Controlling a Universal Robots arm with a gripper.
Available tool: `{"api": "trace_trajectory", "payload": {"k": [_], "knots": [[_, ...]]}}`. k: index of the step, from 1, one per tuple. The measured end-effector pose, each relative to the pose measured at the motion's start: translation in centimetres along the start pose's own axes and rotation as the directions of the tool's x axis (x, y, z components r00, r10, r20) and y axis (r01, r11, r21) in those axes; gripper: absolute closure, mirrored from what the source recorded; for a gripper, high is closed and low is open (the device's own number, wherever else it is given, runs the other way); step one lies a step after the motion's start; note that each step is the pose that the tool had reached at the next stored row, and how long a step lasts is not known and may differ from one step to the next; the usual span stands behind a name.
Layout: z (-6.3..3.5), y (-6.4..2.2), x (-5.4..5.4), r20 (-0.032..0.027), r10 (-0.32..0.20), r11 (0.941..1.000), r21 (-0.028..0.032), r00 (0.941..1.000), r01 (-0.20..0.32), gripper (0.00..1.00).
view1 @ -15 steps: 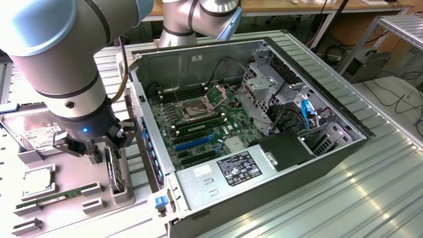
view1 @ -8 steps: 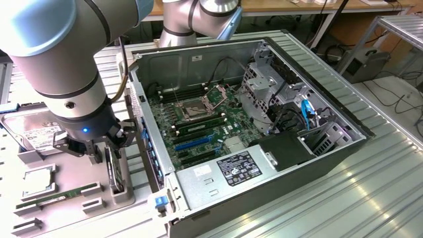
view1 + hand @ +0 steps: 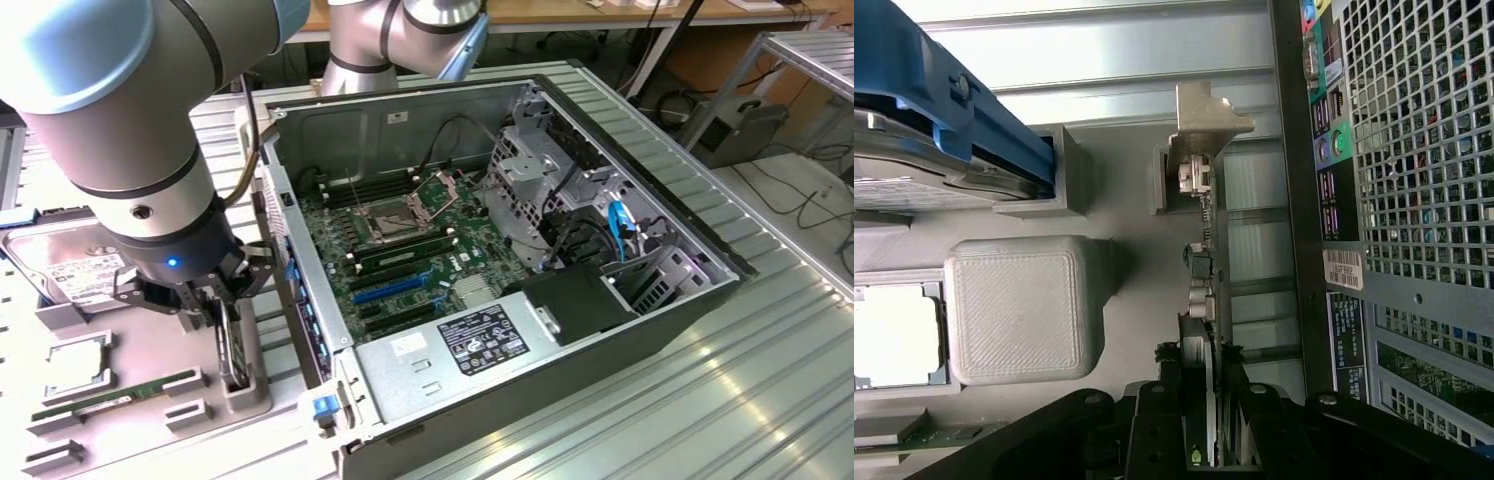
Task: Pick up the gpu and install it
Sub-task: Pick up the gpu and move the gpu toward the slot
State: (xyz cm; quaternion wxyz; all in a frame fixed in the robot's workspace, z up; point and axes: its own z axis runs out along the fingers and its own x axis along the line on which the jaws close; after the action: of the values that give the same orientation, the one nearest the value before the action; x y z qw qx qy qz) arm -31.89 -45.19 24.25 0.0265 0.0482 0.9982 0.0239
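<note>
Grey printed fixture just beside open PC case, on exterior view's left. gpu standing on edge in fixture slot, silver bracket at end away from gripper. Fingers clamped on both gpu faces. RAM stick parked in same fixture.

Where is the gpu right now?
The gpu stands on edge in a gray holder at the exterior view's left, just outside the open computer case, with the gripper down over it.
</note>
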Motion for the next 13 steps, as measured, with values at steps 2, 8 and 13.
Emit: {"api": "trace_trajectory", "payload": {"k": [2, 8, 13], "knots": [[0.0, 0.0, 0.0, 0.0, 0.0, 1.0, -0.0002, 1.0, 0.0, 0.73], [0.0, -0.03, 0.0, -0.0016, -0.031, 0.9995, -0.0019, 0.9995, 0.031, 0.73], [-0.19, -0.03, -0.08, -0.0036, -0.053, 0.9986, -0.0039, 0.9986, 0.053, 0.74]]}}
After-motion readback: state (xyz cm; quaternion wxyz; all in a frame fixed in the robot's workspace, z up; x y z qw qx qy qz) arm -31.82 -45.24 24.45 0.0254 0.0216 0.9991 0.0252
